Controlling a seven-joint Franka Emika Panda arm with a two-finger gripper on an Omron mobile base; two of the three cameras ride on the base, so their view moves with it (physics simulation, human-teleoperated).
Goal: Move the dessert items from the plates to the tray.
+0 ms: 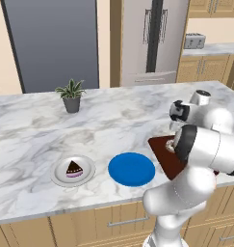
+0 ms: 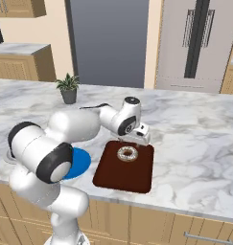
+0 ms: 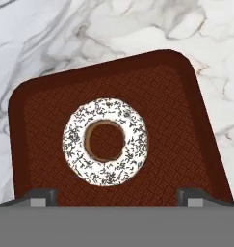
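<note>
The ring donut [image 3: 105,141] with white icing and sprinkles lies flat on the dark reddish-brown tray [image 3: 176,91], near its far end [image 2: 127,153]. My gripper [image 3: 117,198] hangs just above the donut, open, its fingertips [image 3: 39,197] spread wider than the donut and holding nothing. In the right base view the gripper [image 2: 136,140] stands over the tray [image 2: 122,177]. The chocolate cake wedge [image 1: 74,169] sits on the grey-white plate [image 1: 58,177] to the left. The blue plate [image 1: 131,169] between that plate and the tray is bare.
A small potted plant [image 1: 71,96] stands at the back of the marble island counter [image 1: 32,130]. The tray lies close to the counter's front edge. A toaster [image 1: 194,41] sits on the far counter beside the fridge [image 1: 152,38].
</note>
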